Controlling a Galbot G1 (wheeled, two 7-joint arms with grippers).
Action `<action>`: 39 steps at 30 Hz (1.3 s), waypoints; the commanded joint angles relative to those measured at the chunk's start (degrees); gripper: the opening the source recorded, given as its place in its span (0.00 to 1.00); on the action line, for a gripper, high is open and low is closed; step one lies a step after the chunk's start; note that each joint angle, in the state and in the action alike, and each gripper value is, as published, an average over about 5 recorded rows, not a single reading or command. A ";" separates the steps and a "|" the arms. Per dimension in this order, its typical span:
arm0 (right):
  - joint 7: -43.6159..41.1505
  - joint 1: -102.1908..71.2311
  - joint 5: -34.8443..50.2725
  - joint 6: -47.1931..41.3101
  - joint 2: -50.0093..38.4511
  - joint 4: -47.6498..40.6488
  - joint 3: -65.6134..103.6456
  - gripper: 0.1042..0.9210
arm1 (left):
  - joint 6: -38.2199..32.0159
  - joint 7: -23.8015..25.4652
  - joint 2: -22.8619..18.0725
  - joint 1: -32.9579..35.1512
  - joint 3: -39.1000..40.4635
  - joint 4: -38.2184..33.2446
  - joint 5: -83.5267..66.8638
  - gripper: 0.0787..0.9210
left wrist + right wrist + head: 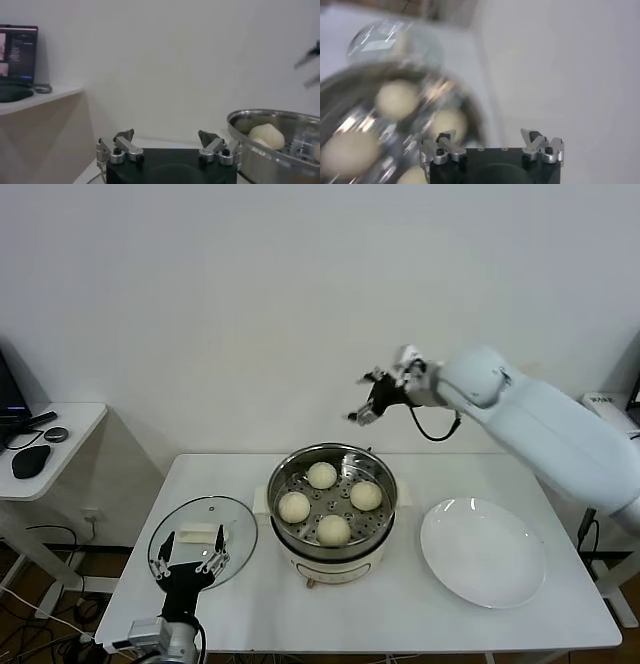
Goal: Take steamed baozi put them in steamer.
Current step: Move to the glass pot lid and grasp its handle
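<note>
Right gripper [366,398]: fingers spread wide, empty, raised above and behind the steamer [333,511]. Left gripper [189,550]: fingers fully apart, empty, low at the steamer's left, over the glass lid [203,538]. All four steamed baozi [322,475] lie inside the steamer. White plate [484,553] lies right of it. No legible markings.

A white bench [400,604] is carrying everything. The steamer [331,519] is sitting mid-bench, a glass lid [203,539] and a white plate [484,552] lying either side.
</note>
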 commanded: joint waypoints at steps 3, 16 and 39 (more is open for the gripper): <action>24.95 -42.39 1.67 15.73 4.18 8.08 52.37 0.88 | -3.62 -0.60 1.25 -2.33 -0.01 4.45 2.71 0.88; 28.82 -72.49 -2.49 21.39 24.87 15.62 77.32 0.88 | -14.54 0.88 7.04 -8.13 -7.98 15.56 62.31 0.88; 29.95 -78.53 -0.95 20.61 24.60 23.40 76.90 0.88 | -6.02 -3.61 21.41 -17.49 -0.47 37.26 92.56 0.88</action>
